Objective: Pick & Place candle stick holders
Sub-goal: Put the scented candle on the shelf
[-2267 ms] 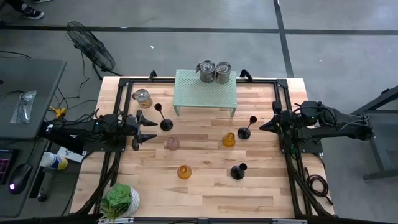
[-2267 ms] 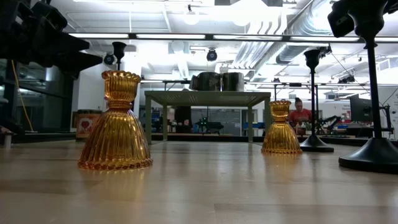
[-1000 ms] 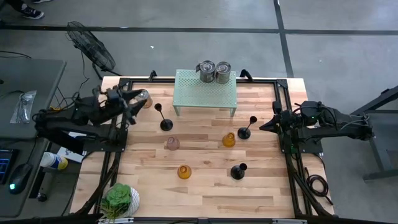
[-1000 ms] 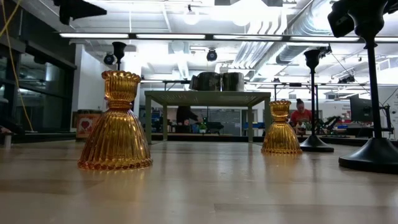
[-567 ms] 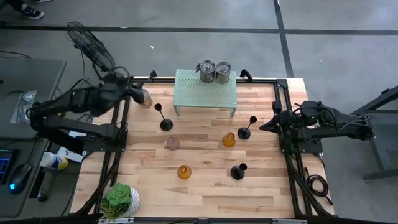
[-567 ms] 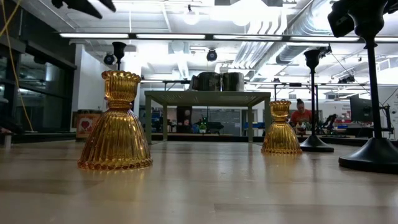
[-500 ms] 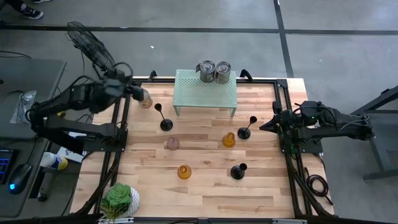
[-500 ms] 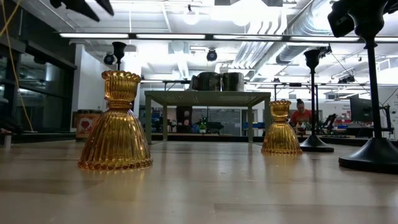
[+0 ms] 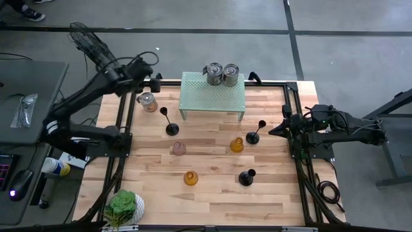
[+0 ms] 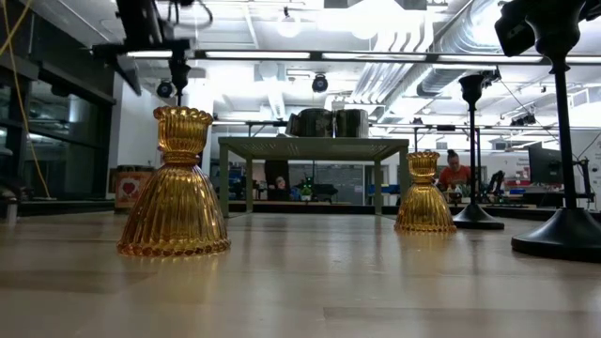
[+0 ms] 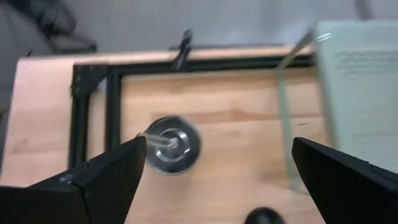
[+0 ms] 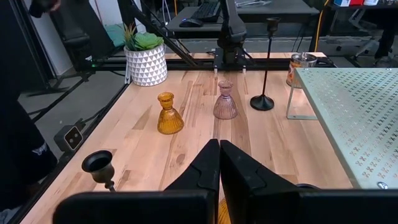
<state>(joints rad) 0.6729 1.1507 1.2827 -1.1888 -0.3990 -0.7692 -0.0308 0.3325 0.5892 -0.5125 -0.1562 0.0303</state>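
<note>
While left claw [image 9: 153,80] hangs wide open and empty above the far-left tabletop [image 9: 212,193], centre it over one holder stem before descending; right claw [image 12: 219,163] is closed, empty.

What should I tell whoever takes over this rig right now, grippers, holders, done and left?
Left gripper: open, empty, raised over the table's back-left corner, above a can.
Right gripper: shut, empty, waiting at the table's right edge.
Holders: three black, two amber, one pink, all standing on the table.
Done: none held.
Left: all six.
</note>
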